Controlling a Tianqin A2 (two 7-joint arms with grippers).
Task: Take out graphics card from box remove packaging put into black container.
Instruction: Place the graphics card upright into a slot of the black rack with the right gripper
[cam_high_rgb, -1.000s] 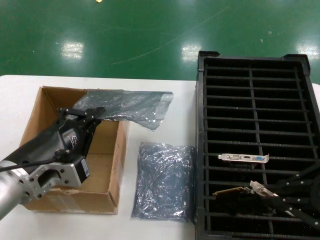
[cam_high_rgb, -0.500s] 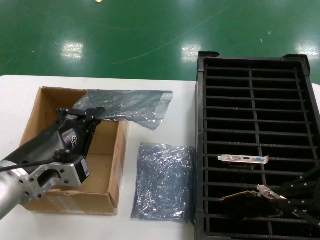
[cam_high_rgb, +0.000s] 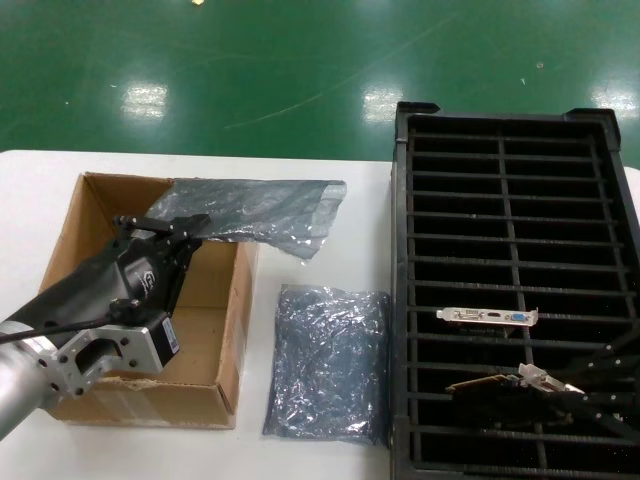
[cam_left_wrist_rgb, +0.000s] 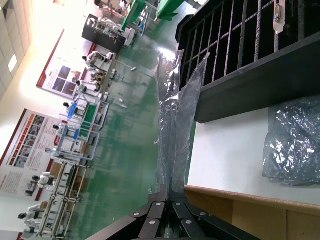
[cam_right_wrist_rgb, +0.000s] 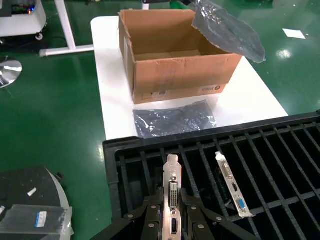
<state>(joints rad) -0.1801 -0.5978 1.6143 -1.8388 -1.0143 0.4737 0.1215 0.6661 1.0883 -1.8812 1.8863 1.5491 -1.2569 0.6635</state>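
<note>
My right gripper (cam_high_rgb: 548, 386) is shut on a graphics card (cam_high_rgb: 495, 382) by its silver bracket (cam_right_wrist_rgb: 172, 186), low over the near slots of the black container (cam_high_rgb: 400, 300). A second card (cam_high_rgb: 488, 317) stands in a slot just beyond it. Over the brown box (cam_high_rgb: 228, 345), my left gripper (cam_high_rgb: 192, 227) is shut on one end of a grey packaging bag (cam_high_rgb: 255, 212), which hangs out over the box's far right corner. In the left wrist view the bag (cam_left_wrist_rgb: 175, 125) runs straight out from the closed fingertips (cam_left_wrist_rgb: 169, 199). What lies on the box's floor is hidden by my left arm.
Another crumpled grey bag (cam_high_rgb: 328, 362) lies flat on the white table (cam_high_rgb: 330, 270) between box and crate. The table reaches past the crate's right side. Green floor lies beyond the far edge.
The right gripper has carried the card a little rightward and lower into the crate, and the card lies more level. The left arm and its bag have not moved.
</note>
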